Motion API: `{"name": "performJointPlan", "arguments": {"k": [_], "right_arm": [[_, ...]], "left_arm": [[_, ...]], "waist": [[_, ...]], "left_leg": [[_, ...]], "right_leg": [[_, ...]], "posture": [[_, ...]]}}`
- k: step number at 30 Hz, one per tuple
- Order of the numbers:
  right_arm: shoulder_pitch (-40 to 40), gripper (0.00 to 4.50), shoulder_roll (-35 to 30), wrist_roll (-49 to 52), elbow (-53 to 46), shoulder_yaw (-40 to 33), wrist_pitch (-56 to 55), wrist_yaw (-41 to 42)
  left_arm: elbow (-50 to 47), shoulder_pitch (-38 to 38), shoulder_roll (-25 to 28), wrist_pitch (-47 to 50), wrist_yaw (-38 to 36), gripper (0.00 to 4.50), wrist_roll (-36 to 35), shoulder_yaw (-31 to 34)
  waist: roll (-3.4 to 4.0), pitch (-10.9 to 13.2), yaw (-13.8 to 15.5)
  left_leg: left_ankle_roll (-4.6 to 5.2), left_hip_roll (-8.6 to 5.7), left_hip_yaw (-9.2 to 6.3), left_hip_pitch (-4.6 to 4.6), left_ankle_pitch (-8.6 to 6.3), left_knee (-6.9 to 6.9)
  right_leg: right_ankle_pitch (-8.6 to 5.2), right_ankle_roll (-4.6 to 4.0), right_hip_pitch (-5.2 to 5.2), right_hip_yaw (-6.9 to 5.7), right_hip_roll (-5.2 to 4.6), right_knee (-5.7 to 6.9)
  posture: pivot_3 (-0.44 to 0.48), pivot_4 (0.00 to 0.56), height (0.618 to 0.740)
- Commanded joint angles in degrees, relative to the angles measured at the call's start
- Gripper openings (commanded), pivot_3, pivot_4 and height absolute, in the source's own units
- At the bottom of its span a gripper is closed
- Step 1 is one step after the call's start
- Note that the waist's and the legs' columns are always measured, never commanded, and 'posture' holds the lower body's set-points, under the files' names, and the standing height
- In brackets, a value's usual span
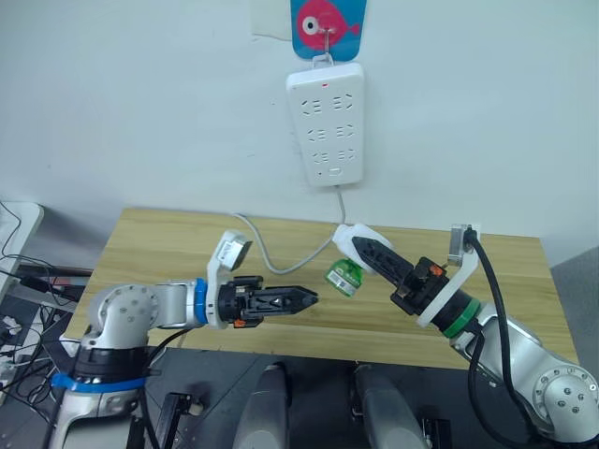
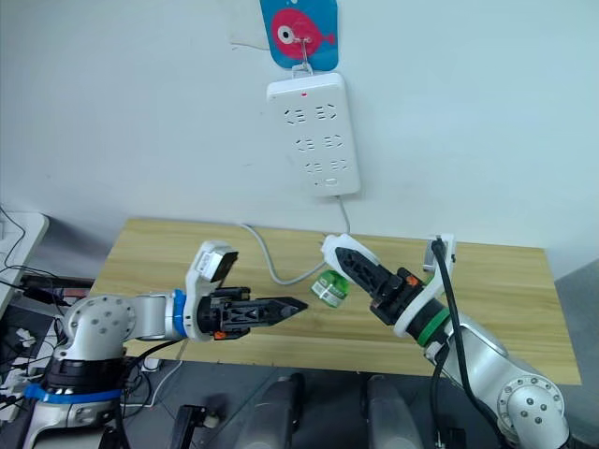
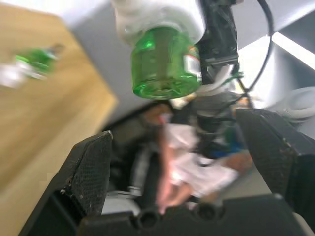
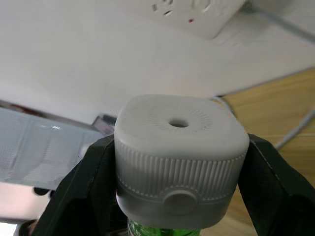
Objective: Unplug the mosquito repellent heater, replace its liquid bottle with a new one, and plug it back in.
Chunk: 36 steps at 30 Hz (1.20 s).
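Your right gripper [image 4: 177,162] has its two black fingers [image 4: 86,182] clamped on opposite sides of the heater [image 4: 179,157], pressing on the ribbed band below its rounded top. The vent hole in the top faces back toward the wrist. From the head views you can see the heater [image 1: 354,239] held in the air above the bench [image 1: 159,245], over its middle and nearer the back edge, tilted with the green bottle [image 1: 344,277] hanging from its underside, pointing down and toward your left arm. The bottle is attached to the heater and clear of the bench top.

Your left gripper [image 1: 304,298] is level with the front edge, fingers aimed at the bottle and stopping just short of it. In the left wrist view its fingers [image 3: 91,169] stand wide apart with nothing between them, and the bottle's round base [image 3: 165,69] faces the gap, apart from both pads.

A second green bottle [image 3: 37,61] lies on the bench in the left wrist view; it is blurred, and you cannot place it against an edge.

The strip [image 1: 326,122] hangs on the wall above the back edge, from a hook on a blue fish sticker [image 1: 328,26]. Its cord [image 1: 271,253] drops to the bench top and curves toward the left.
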Motion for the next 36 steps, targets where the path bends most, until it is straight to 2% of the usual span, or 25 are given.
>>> {"name": "performJointPlan", "arguments": {"k": [1,3,4,6,7,11,18,24,28,36], "right_arm": [[-0.95,3.05,-5.3,-7.24,-5.68,-2.2,2.66,-0.98],[-1.74,3.05,-7.28,-10.51,-6.7,-1.79,3.56,-1.25],[-2.95,3.05,-8.32,-13.21,-7.62,-0.79,4.65,-1.07],[-5.87,3.05,-10.81,-21.97,-9.07,1.78,7.79,-0.65],[-6.96,3.05,-11.13,-25.13,-9.33,2.66,8.41,0.0],[-9.47,3.05,-9.43,-35.17,-9.59,3.7,7.98,1.7],[-5.66,3.05,-7.29,-39.55,-11.0,3.24,9.91,4.45],[-5.25,3.05,-4.04,-39.63,-11.95,0.39,11.28,2.16],[-5.21,3.05,-3.1,-39.76,-12.34,-0.99,12.4,1.4],[-5.71,3.05,-1.47,-40.43,-12.17,-2.22,13.85,1.68]], "left_arm": [[-3.24,2.28,1.16,-23.39,-4.4,4.5,16.01,-0.18],[-1.97,2.57,0.58,-33.34,-6.29,4.5,22.7,-1.57],[0.72,1.12,-0.88,-41.27,-6.61,4.5,27.54,-2.6],[6.5,-2.26,-3.49,-53.76,-7.42,4.5,34.7,-4.17],[9.48,-4.02,-4.52,-58.38,-8.3,4.5,37.04,-4.74],[22.82,-12.9,-8.13,-70.22,-11.65,4.5,42.2,-6.2],[45.4,-29.35,-14.82,-79.47,-18.24,4.5,45.93,-7.66],[60.57,-38.99,-17.66,-86.32,-18.82,4.5,48.5,-5.81],[66.23,-42.56,-17.81,-88.05,-18.93,4.5,48.81,-4.16],[70.49,-44.89,-16.7,-87.71,-21.69,4.5,49.43,-2.46]], "waist": [[0.04,-0.17,0.34],[-0.02,-0.26,0.72],[-0.01,-0.31,0.92],[0.02,-0.38,1.31],[-0.05,-0.46,1.45],[-0.45,-0.78,1.8],[-0.57,-0.79,1.5],[-0.57,-0.79,0.47],[-0.57,-0.79,-0.33],[-0.57,-0.79,-0.6]], "left_leg": [[0.0,-0.02,0.02,0.0,0.0,0.0],[-0.01,-0.05,0.07,0.01,0.0,-0.02],[-0.01,-0.03,0.08,0.01,0.0,-0.02],[0.0,-0.04,0.1,0.01,0.0,-0.03],[-0.01,-0.06,0.13,0.01,0.01,-0.02],[-0.01,-0.1,0.08,-0.04,0.01,-0.02],[0.05,-0.26,0.1,-0.12,-0.02,0.07],[0.08,-0.18,0.09,-0.09,-0.03,0.08],[0.08,-0.16,0.06,-0.09,-0.03,0.06],[0.07,-0.14,0.06,-0.07,-0.02,0.08]], "right_leg": [[0.0,0.0,-0.01,0.02,-0.04,-0.01],[0.0,-0.01,-0.02,0.01,-0.07,-0.05],[-0.01,-0.02,-0.02,0.02,-0.06,-0.06],[-0.01,-0.03,-0.02,0.0,-0.05,-0.06],[-0.01,-0.03,-0.04,-0.03,-0.04,-0.06],[0.0,-0.05,-0.02,-0.15,0.01,-0.09],[0.03,0.01,0.0,-0.22,0.09,-0.07],[0.04,0.0,-0.01,-0.22,0.22,0.02],[0.04,0.0,-0.02,-0.25,0.29,0.03],[0.04,0.0,-0.02,-0.25,0.3,0.06]], "posture": [[0.148,0.255,0.74],[0.148,0.255,0.74],[0.148,0.255,0.74],[0.148,0.255,0.74],[0.159,0.236,0.74],[0.146,0.237,0.74],[0.111,0.262,0.74],[0.073,0.266,0.74],[0.059,0.266,0.74],[0.062,0.268,0.74]]}}
